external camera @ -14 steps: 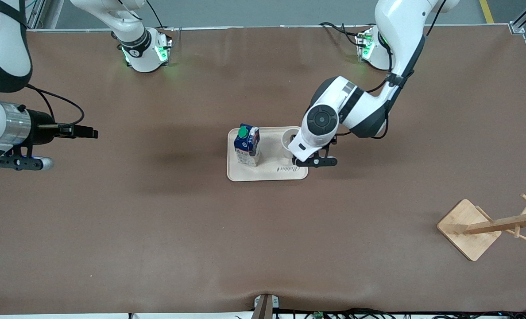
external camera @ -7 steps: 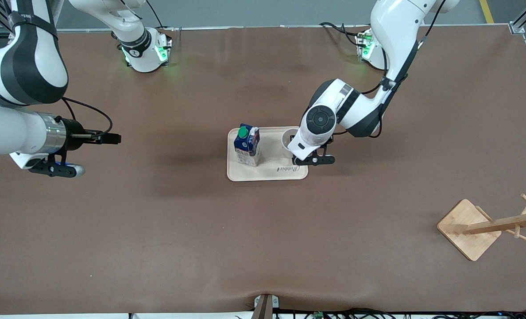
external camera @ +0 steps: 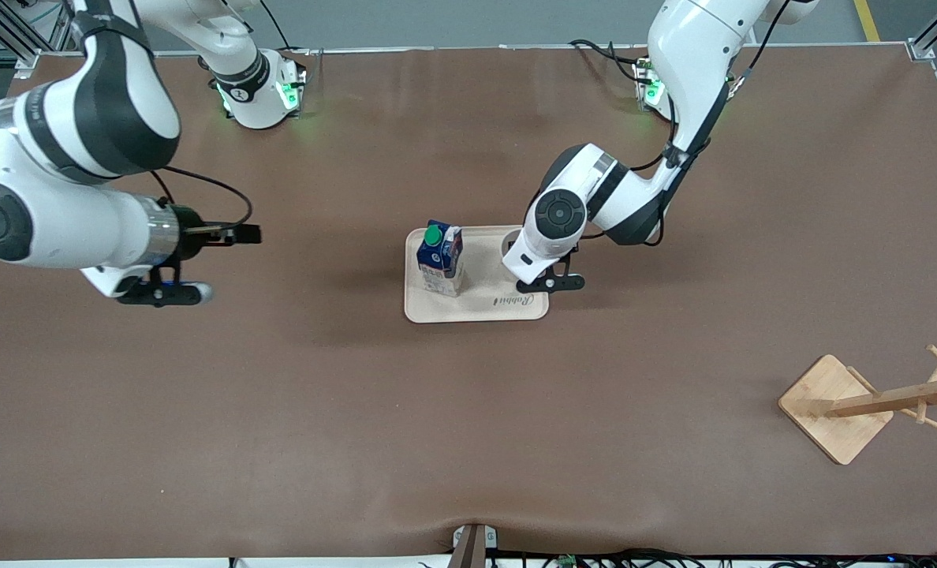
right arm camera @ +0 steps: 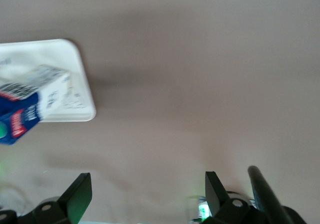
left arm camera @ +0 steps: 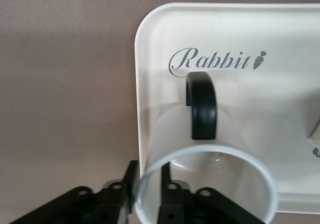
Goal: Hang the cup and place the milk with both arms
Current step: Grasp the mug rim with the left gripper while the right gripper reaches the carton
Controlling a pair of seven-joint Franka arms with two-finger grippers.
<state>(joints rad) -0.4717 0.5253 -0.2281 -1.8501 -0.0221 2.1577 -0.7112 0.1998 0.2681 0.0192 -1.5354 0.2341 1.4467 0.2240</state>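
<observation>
Left gripper [left arm camera: 147,196] down at tray [external camera: 419,309], fingers [left arm camera: 167,204] pinching cup [left arm camera: 210,184] wall at the rim, one inside, one outside; cup standing on tray, beside milk [external camera: 440,257]. Right gripper [right arm camera: 145,196] hovering over bare counter [external camera: 279,410] toward its own end, fingers spread, moving in toward tray. Risk: thin rim grip slipping or cup swinging on lift, handle [left arm camera: 201,103] missing rack [external camera: 871,404] peg.

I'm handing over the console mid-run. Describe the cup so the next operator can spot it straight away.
Find the cream tray marked "Rabbit" in the middle of the brown table. Two things stand on it: the blue and white milk with a green cap, and beside it, toward the left arm's end, the cup. The cup is the plain white open-topped one with a black loop handle, its rim pinched by the left gripper.
</observation>
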